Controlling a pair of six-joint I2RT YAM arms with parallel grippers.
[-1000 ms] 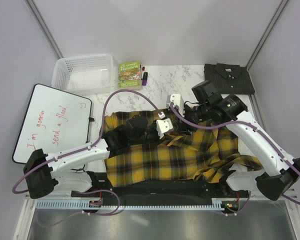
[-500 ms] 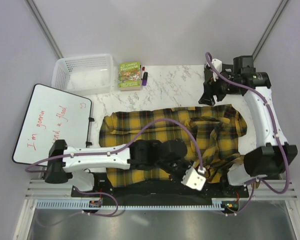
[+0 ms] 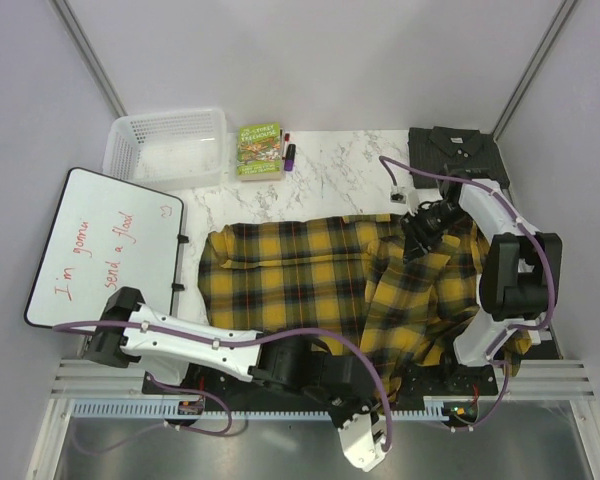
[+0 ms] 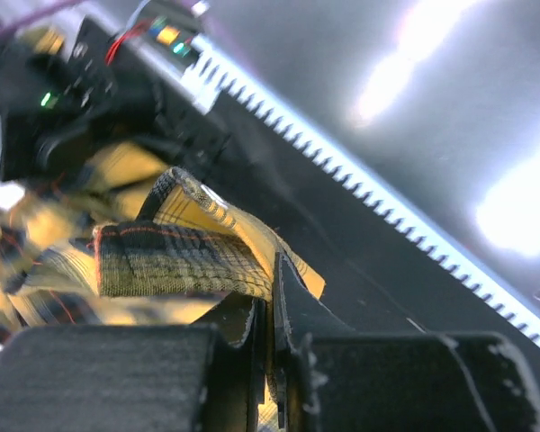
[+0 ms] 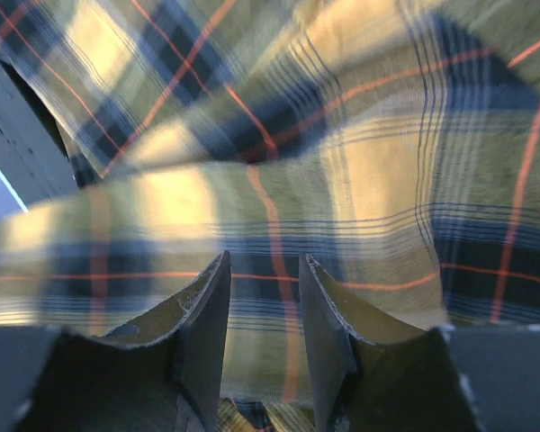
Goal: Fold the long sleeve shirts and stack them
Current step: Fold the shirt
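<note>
The yellow-and-black plaid shirt (image 3: 280, 275) lies spread across the middle of the table, its right part bunched and folded over (image 3: 410, 300). The dark grey shirt (image 3: 458, 152) lies folded at the back right corner. My left gripper (image 4: 272, 274) is raised over the table's near edge, shut on a folded edge of the plaid shirt (image 4: 175, 256). My right gripper (image 3: 417, 240) hovers low over the plaid shirt's right part. In the right wrist view its gripper (image 5: 265, 261) is open, with plaid cloth (image 5: 360, 162) just beyond the tips and nothing held.
A white basket (image 3: 170, 145) stands at the back left, with a green book (image 3: 260, 148) and markers (image 3: 288, 152) beside it. A whiteboard (image 3: 105, 245) lies at the left. A toothed metal rail (image 4: 360, 198) runs along the near edge.
My left gripper has pulled from the shirt's middle to the near edge with plaid cloth in it. The right arm has swung in from the back right corner onto the shirt.
</note>
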